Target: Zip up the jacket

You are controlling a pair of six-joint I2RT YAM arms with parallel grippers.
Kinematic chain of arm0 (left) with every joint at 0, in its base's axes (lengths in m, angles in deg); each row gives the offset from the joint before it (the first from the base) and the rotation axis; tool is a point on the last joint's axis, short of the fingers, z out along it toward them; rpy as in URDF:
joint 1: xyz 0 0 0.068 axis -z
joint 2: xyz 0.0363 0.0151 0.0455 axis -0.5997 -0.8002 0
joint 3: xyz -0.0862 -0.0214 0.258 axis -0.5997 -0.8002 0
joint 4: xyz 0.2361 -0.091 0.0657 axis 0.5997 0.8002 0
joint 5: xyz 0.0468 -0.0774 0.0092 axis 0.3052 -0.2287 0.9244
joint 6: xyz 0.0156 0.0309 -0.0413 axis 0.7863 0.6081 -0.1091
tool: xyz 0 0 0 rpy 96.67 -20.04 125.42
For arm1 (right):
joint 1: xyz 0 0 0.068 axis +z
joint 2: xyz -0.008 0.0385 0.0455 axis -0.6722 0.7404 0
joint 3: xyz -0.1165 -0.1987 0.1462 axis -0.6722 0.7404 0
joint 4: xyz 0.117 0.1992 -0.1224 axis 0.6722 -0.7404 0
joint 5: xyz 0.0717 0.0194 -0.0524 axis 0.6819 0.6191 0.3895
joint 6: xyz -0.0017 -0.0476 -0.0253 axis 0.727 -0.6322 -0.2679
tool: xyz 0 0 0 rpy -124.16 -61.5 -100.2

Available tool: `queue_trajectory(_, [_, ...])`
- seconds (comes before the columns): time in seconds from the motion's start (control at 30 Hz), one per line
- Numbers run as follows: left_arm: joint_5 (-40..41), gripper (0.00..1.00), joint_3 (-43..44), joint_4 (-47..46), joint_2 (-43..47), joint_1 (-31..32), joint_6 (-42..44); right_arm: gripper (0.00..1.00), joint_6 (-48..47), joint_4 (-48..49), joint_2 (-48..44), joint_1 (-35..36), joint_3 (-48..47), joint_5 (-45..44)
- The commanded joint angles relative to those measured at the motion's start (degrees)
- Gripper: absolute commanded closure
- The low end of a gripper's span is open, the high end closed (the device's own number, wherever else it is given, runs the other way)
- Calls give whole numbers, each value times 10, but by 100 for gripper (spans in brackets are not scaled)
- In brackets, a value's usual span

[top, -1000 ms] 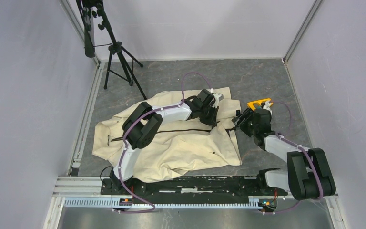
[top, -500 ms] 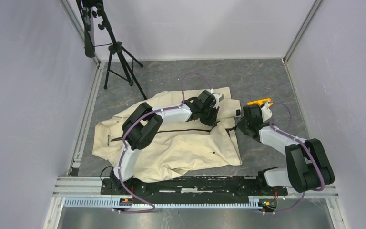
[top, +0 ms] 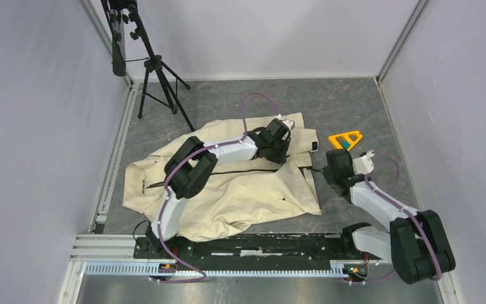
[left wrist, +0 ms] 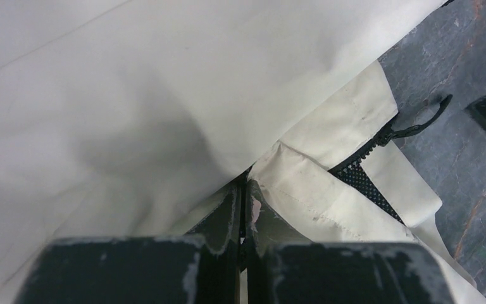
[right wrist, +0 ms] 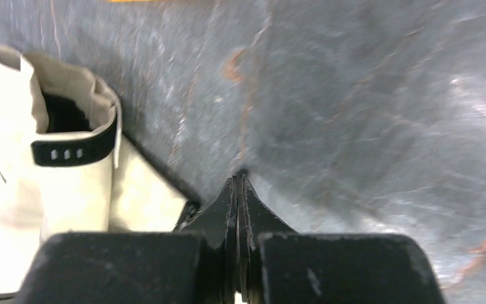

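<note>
The cream jacket (top: 240,190) lies wrinkled on the grey floor, its dark zipper line (top: 240,171) running across the front. My left gripper (top: 283,155) rests on the jacket's right part. In the left wrist view it (left wrist: 243,187) is shut, with a fold of jacket fabric (left wrist: 316,190) pinched at its tips. The zipper pull (left wrist: 417,126) lies free on the floor past the open zipper teeth (left wrist: 361,177). My right gripper (top: 326,174) is off the jacket, just right of its hem. Its shut fingers (right wrist: 239,177) hold nothing above bare floor, with the black hem tag (right wrist: 73,149) to the left.
A yellow object (top: 345,139) lies on the floor beyond my right gripper. A black tripod (top: 158,69) stands at the back left. Metal rails border the floor, and a slotted rail (top: 228,269) runs along the near edge.
My right gripper has shut and pulled back from the jacket's zipper end toward the near right. The yellow object, partly hidden behind it before, now shows fully. My left gripper has stayed put.
</note>
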Motion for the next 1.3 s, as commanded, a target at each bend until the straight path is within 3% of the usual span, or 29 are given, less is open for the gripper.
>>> queue_trajectory(0.0, [73,98,-30,43,-15,-9,3,100,10,48,-56,-3,56,-95])
queue_trajectory(0.13, [52,98,-33,34,-13,-5,16,100,-73,53,-45,-4,44,-94])
queue_trajectory(0.23, [46,98,-32,33,-13,-3,20,85,-251,91,-40,-3,37,-84])
queue_trajectory(0.27, [46,98,-33,32,-11,-3,22,77,-332,139,-45,-4,46,-61])
queue_trajectory(0.33, [29,98,-37,27,-9,-1,26,41,-481,223,-63,-4,63,11])
queue_trajectory(0.37, [30,98,-36,26,-8,0,26,27,-554,260,-70,-4,70,74])
queue_trajectory(0.43, [26,98,-36,26,-8,1,28,2,-601,267,-75,-7,65,127])
queue_trajectory(0.57, [19,98,-35,23,-10,1,30,2,-602,320,-36,-62,58,356])
queue_trajectory(0.63, [16,98,-34,23,-11,1,32,7,-568,364,-1,-106,65,466])
queue_trajectory(0.83, [9,98,-46,12,-1,1,34,24,-545,457,122,-179,60,639])
queue_trajectory(0.93, [6,98,-49,9,1,2,34,28,-548,463,154,-187,50,673])
queue_trajectory(1.27, [-1,98,-46,9,-1,2,37,29,-615,405,195,-202,8,663])
